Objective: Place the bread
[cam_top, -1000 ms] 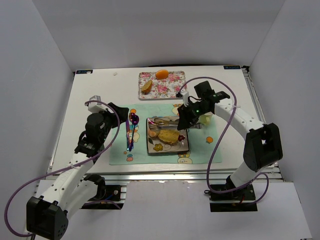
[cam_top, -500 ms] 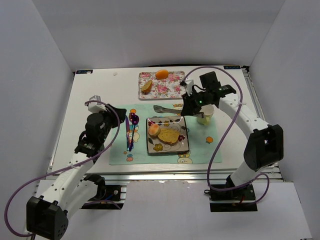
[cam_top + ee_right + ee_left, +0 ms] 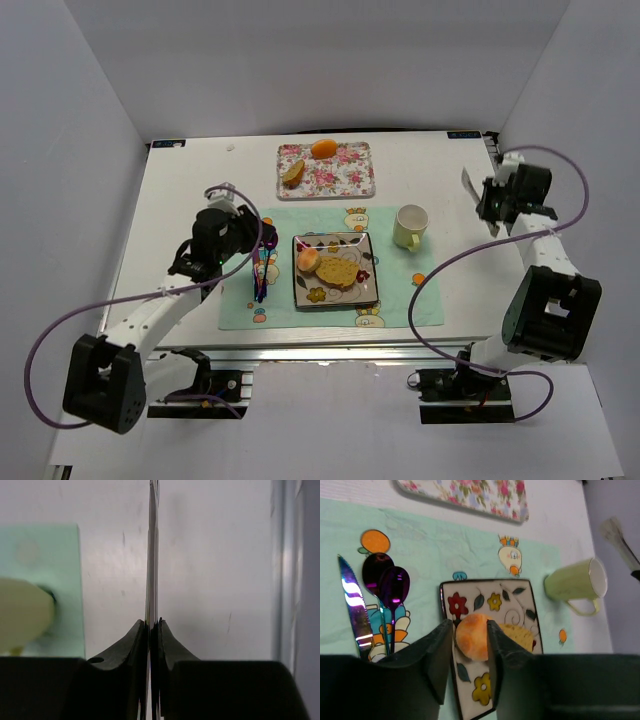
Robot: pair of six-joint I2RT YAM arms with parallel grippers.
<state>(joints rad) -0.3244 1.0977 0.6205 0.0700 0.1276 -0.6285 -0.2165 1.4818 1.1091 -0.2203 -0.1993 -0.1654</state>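
Note:
The bread (image 3: 337, 271) is an oblong golden slice lying on the square flowered plate (image 3: 372, 290), beside a round orange ball (image 3: 309, 260). In the left wrist view the bread (image 3: 519, 634) is partly hidden behind one finger, and the ball (image 3: 472, 636) shows through the gap. My left gripper (image 3: 252, 240) hovers over the cutlery just left of the plate, its jaws (image 3: 470, 623) open and holding nothing. My right gripper (image 3: 490, 205) is far right over bare table, shut (image 3: 153, 622) on a thin metal utensil (image 3: 152, 555).
A flowered tray (image 3: 345, 180) at the back holds a wedge slice (image 3: 293, 172) and an orange (image 3: 323, 148). A pale green cup (image 3: 408, 226) stands right of the plate. A knife (image 3: 355, 610) and purple spoons (image 3: 390, 582) lie on the green mat (image 3: 400, 290).
My left gripper moved right toward the plate and its jaws narrowed. My right arm carried the metal utensil from over the plate to the far right of the table.

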